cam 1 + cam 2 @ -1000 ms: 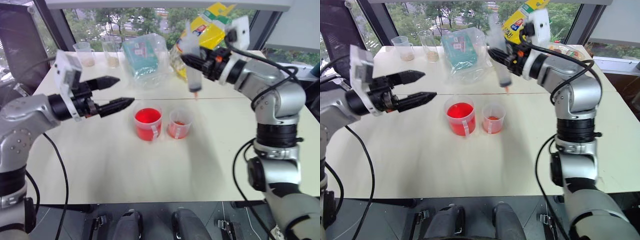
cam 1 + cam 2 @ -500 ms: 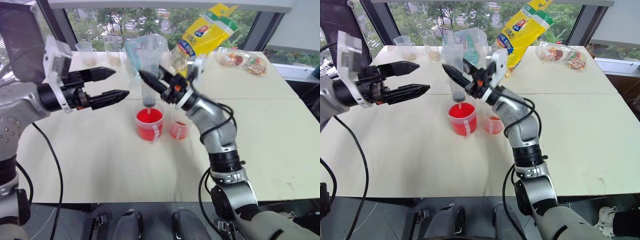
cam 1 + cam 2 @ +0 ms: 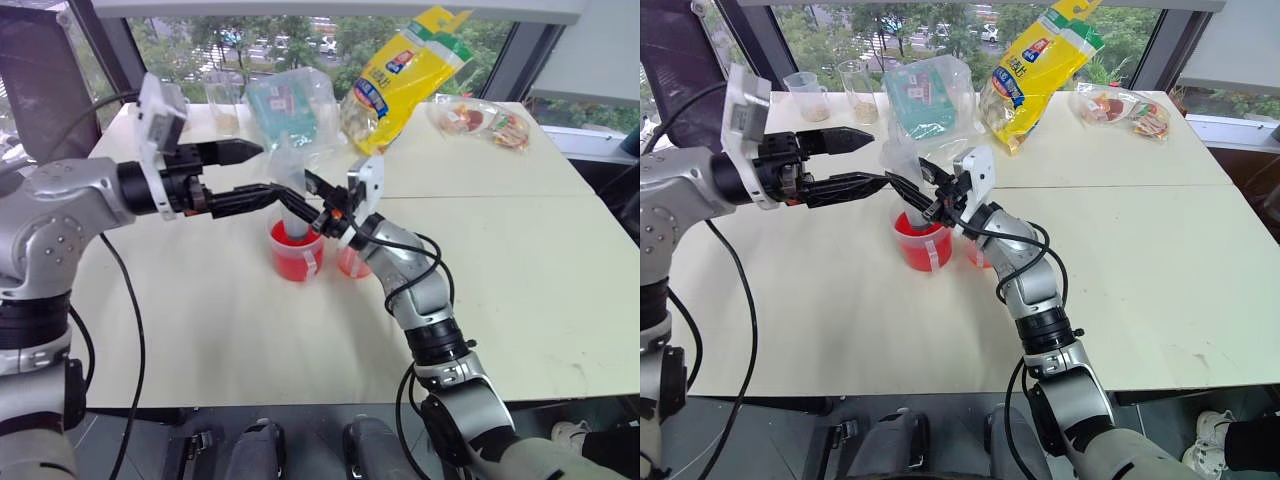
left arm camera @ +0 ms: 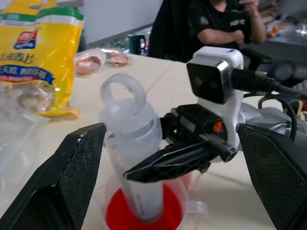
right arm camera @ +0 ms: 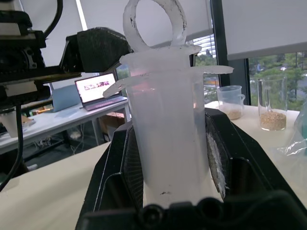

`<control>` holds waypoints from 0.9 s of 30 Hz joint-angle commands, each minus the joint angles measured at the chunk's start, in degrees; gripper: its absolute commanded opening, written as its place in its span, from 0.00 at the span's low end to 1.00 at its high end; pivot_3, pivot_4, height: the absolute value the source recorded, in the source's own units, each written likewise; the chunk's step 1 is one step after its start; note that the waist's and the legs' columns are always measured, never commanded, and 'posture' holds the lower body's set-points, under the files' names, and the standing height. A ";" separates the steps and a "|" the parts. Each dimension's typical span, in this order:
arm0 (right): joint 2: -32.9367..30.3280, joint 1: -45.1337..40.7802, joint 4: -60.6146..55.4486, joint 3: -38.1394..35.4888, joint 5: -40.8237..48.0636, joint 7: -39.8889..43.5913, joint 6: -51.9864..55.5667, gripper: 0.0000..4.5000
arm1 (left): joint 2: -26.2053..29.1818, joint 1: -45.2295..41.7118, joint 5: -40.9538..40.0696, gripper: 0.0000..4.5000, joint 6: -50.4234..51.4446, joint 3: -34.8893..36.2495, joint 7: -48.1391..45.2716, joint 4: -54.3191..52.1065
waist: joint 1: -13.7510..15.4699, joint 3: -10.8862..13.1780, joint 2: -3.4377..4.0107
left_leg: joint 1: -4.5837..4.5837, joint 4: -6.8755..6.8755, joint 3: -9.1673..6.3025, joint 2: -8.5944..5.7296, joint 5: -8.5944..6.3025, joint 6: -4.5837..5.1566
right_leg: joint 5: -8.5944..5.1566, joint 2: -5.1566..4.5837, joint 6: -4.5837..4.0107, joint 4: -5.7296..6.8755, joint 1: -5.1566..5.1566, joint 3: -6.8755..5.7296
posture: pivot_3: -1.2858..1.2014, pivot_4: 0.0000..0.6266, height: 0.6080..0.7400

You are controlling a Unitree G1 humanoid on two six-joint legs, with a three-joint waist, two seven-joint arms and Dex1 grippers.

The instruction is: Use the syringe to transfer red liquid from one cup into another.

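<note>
The big clear plastic syringe with the ring-topped white plunger [image 4: 132, 158] stands upright with its tip down in the wide clear cup of bright red liquid [image 3: 296, 251]. The right gripper [image 4: 158, 165] pinches its barrel tight. The left gripper [image 3: 258, 172] hangs with fingers spread wide either side of the plunger ring, not touching. I'd guess the syringe is light, stiff and a bit slick, so grab the ring to draw. The smaller pinkish-orange cup [image 3: 352, 263] sits just beside
</note>
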 commanded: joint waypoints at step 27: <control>-0.76 0.28 -1.27 2.15 -1.23 1.01 -0.54 0.32 | -10.78 -9.59 7.30 0.02 -3.76 -2.60 -4.04 10.12 | 0.03 0.00 0.00 | 0.02 0.03 0.00 -0.01 0.01 -0.02 | 0.00 -0.01 0.00 0.04 0.01 0.00 | 0.52 0.24 1.00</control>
